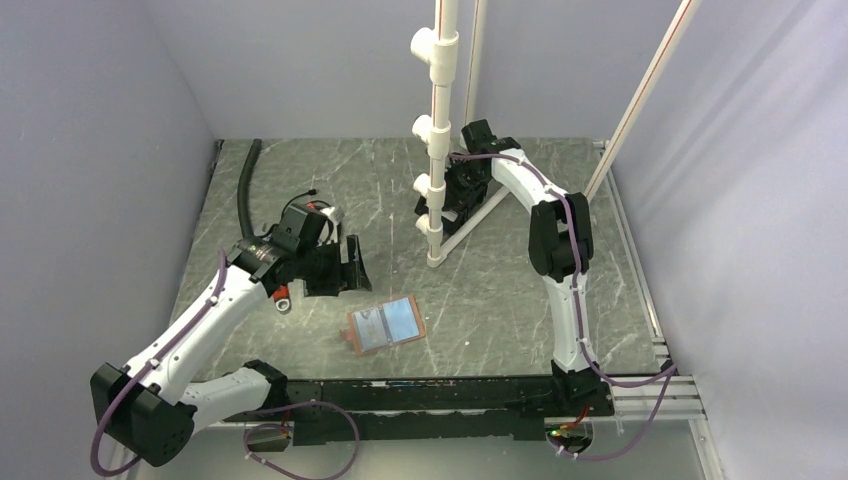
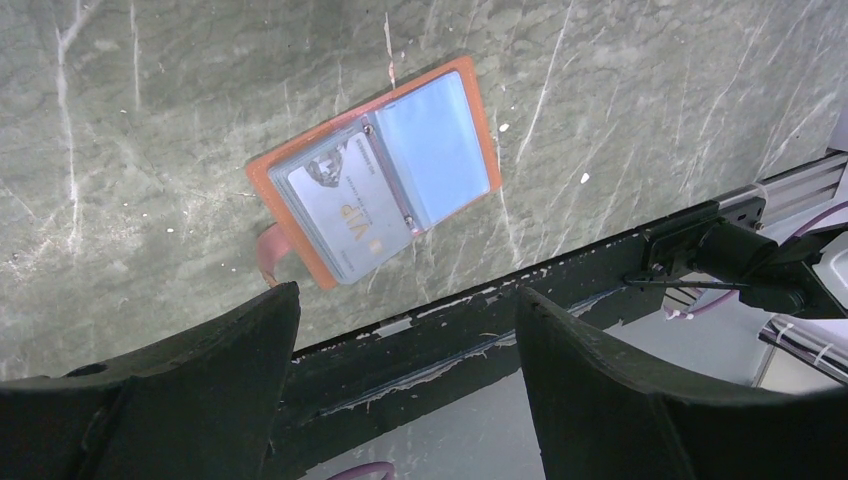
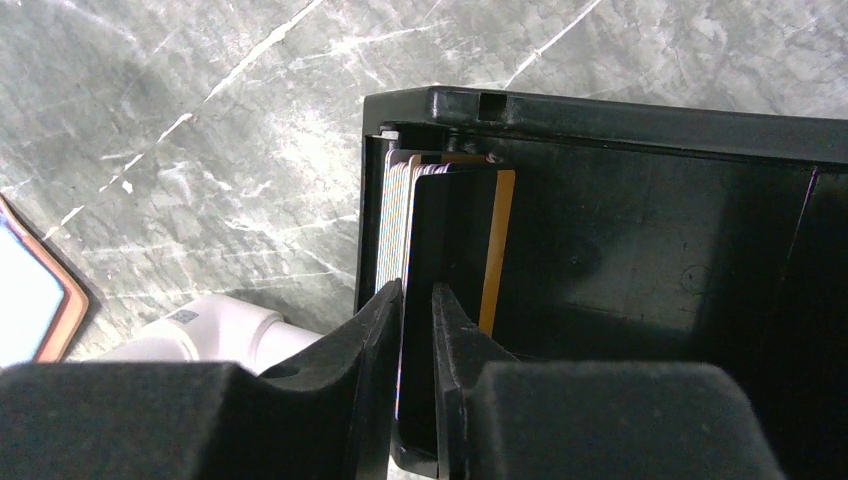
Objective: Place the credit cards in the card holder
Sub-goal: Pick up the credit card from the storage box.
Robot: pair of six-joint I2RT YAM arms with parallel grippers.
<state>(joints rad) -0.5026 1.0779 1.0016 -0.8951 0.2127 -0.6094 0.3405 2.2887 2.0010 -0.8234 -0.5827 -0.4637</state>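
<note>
right pincer closing on upright credit card | card holder open, long axis left-right

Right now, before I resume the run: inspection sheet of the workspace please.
Surface: grey marbled table, white scratch marks.
Job's things: card holder lies open and flat; VIP card in one sleeve, light blue card in the other. More cards stand on edge in the black box.
Clutter: black hose at far left; small red-and-white item by the left arm, cannot tell what.
Grippers: left gripper jaws open, empty, apart from the holder; right gripper jaws closing on a dark card in the box.
Cables: purple cables along both arms, looping past the near edge.
Surroundings: white pipe frame beside the box; plain walls.
</note>
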